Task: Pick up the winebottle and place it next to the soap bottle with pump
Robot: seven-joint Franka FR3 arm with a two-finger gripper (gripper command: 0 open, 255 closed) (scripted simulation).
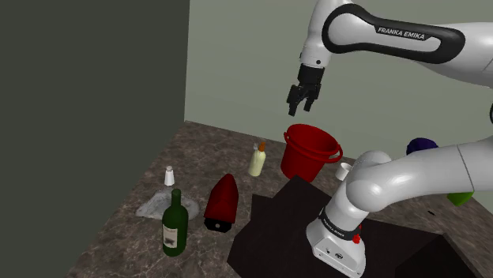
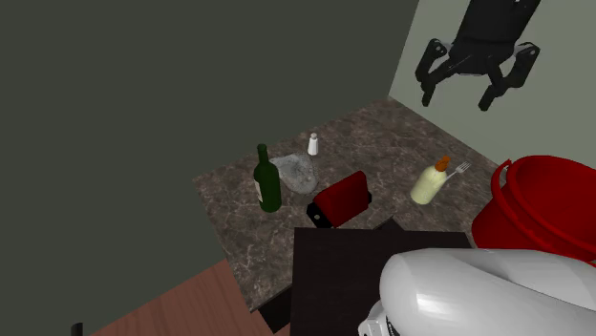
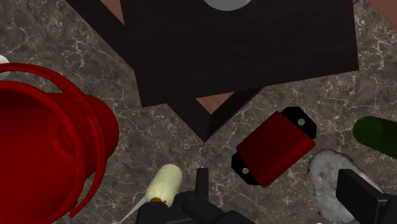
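The wine bottle (image 1: 174, 225) is dark green with a pale label and stands upright near the counter's front edge; I also see it in the second exterior view (image 2: 267, 181) and at the wrist view's edge (image 3: 376, 135). The soap bottle (image 1: 257, 160) is cream-yellow with an orange pump top (image 2: 430, 181) (image 3: 163, 188) and stands further back, beside the red bucket. My black gripper (image 1: 302, 99) (image 2: 457, 97) hangs high above the counter over the soap bottle and bucket, far from the wine bottle. It is open with nothing between its fingers (image 3: 202, 191).
A red bucket (image 1: 310, 152) stands right of the soap bottle. A red, black-ended object (image 1: 223, 201) lies between the two bottles. A white shaker (image 1: 169, 175) and a greyish glassy lump (image 1: 154, 207) sit near the wine bottle. The dark stand (image 3: 242, 51) borders the marble counter (image 2: 229, 220).
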